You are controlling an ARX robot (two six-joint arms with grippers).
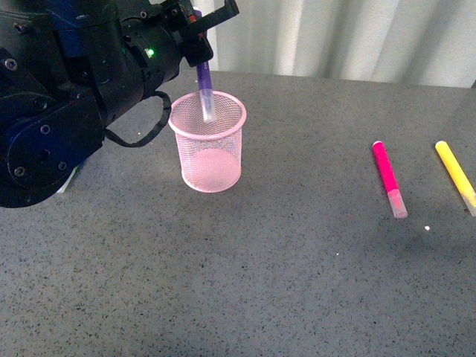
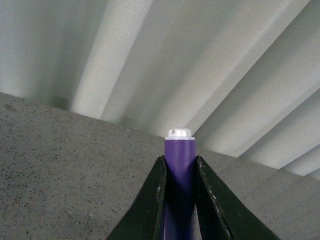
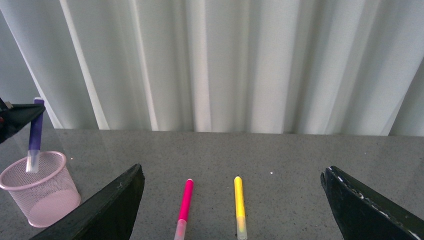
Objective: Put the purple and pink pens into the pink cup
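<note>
At the far left of the front view, the black left arm (image 1: 67, 89) reached over the grey speckled worktop (image 1: 245, 282). Its left gripper (image 1: 199, 41) was pinching the purple pen (image 1: 204, 93) near the pen's upper end. In the left wrist view, the two dark fingers (image 2: 155, 195) pressed against either side of the purple barrel. The pen hung nearly upright, leaning slightly, with its translucent cap pointing down. The cap had dipped just inside the rolled rim of the pink cup (image 1: 208, 149), and its tip was in the upper part of the cup, clear of the bottom. The cup stood upright on the worktop directly under the gripper.

Well to the right of the cup, the pink pen (image 1: 388, 177) lay flat on the worktop with its clear cap towards the robot. The yellow marker (image 1: 455, 175) lay just beyond it to the right, roughly parallel and not touching it, with its near end cut off by the picture's edge.

In the right wrist view, the right gripper (image 3: 232, 170) was spread wide and held nothing. The pink pen and the yellow marker lay on the worktop between its two black fingers (image 3: 115, 200). A pale pleated curtain (image 1: 335, 37) hung behind the worktop.
</note>
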